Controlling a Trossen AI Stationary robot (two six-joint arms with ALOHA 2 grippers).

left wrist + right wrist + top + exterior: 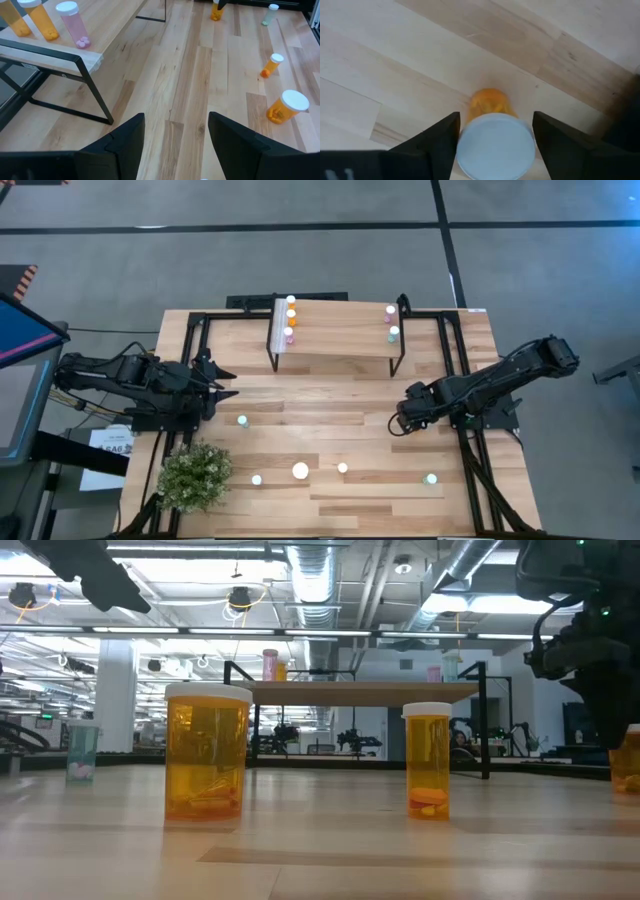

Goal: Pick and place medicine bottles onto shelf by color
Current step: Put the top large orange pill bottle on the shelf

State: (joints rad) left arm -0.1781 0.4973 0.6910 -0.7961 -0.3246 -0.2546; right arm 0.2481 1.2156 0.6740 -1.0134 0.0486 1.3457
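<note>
— What sits by my near-left corner?
— A small leafy green plant [194,475] on my wooden tabletop [330,410], a white paper sheet [105,452] just off its edge

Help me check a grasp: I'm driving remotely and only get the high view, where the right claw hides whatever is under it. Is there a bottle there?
Observer: Yes. In the right wrist view, an upright orange bottle with a white cap stands between the fingers of the right claw, which are open on either side of the cap.
Operator: And the left claw, is it carrying anything?
Observer: No. In the left wrist view, the left claw is open, with only bare table between its fingers.
</note>
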